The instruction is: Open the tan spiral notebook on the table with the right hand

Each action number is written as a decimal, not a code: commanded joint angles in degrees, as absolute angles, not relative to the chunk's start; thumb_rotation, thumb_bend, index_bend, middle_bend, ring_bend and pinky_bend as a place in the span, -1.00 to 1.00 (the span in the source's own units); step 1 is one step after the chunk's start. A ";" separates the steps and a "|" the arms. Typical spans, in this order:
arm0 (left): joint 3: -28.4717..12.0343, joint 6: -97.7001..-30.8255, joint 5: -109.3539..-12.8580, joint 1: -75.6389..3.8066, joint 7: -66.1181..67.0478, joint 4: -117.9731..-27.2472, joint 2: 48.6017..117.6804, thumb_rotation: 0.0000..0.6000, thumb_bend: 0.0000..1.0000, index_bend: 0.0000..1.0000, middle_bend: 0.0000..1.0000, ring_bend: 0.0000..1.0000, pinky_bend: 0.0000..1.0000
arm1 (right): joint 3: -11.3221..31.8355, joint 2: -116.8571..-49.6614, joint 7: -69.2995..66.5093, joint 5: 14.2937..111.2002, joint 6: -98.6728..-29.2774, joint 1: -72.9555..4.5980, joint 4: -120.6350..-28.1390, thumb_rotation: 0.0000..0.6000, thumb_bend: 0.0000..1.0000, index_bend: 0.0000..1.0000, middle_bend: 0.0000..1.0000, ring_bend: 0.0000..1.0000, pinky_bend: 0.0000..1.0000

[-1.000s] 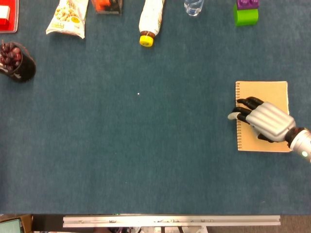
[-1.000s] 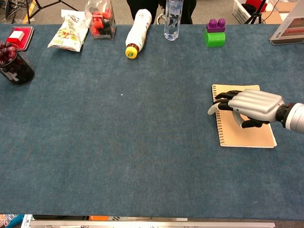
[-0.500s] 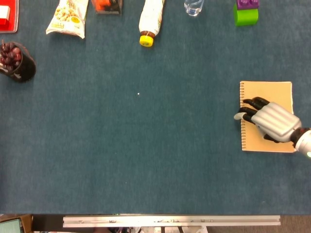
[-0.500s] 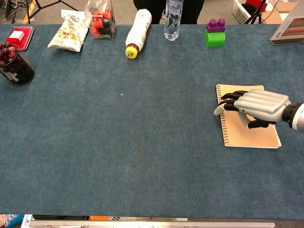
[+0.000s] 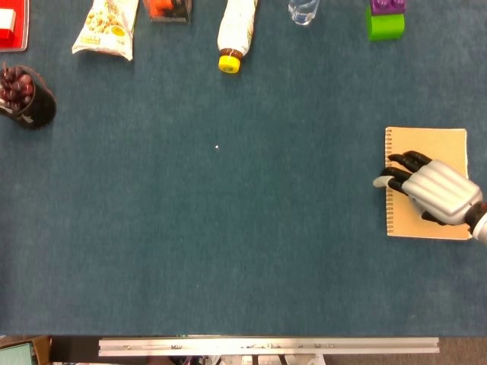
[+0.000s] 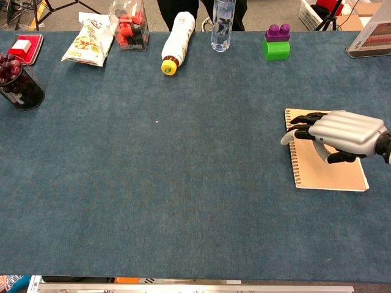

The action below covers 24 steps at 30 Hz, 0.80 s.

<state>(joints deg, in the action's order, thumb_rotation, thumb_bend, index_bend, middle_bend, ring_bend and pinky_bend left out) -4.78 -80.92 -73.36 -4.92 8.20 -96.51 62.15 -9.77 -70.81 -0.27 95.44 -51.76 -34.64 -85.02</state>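
Right hand [image 5: 440, 193] is resting palm-down on the tan spiral notebook [image 5: 426, 152], fingers [image 6: 303, 119] lying spread and reaching toward the spiral edge. One pale fingertip is hanging just past the coil, over the table [image 5: 228, 243]. Nothing is pinched or lifted; the fingers are loose, not gripping the cover. Chest view is showing the same: hand [image 6: 345, 133] flat on the notebook [image 6: 330, 177], cover lying closed.

Notebook is sitting at the right side of the table, near the right edge of the head view, spiral binding on its left side. It is lying flat, well apart from everything else.

Left hand is not showing in either view.

Along the far edge:
- snack bag [image 5: 106, 26]
- bottle with yellow cap [image 5: 234, 34], lying on its side
- clear bottle [image 6: 223, 24], standing upright
- green block with a purple block on top [image 6: 276, 44]

Dark cup of red fruit [image 5: 24, 95] is sitting at the left side. Red tray [image 6: 25, 47] is sitting at the far left corner.
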 commanded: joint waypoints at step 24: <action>-4.53 -80.36 -72.77 -5.05 9.28 -96.39 62.71 1.00 -0.52 -0.05 -0.39 -0.51 -0.25 | -13.95 -78.09 -9.99 116.90 -86.05 -27.47 -46.30 1.00 -0.55 -0.81 -0.76 -0.87 -0.72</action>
<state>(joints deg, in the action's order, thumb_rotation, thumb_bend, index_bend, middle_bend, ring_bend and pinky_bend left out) -4.53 -80.36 -72.77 -5.05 9.28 -96.38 62.71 -12.77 -75.65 -6.93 115.27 -82.80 -28.77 -51.36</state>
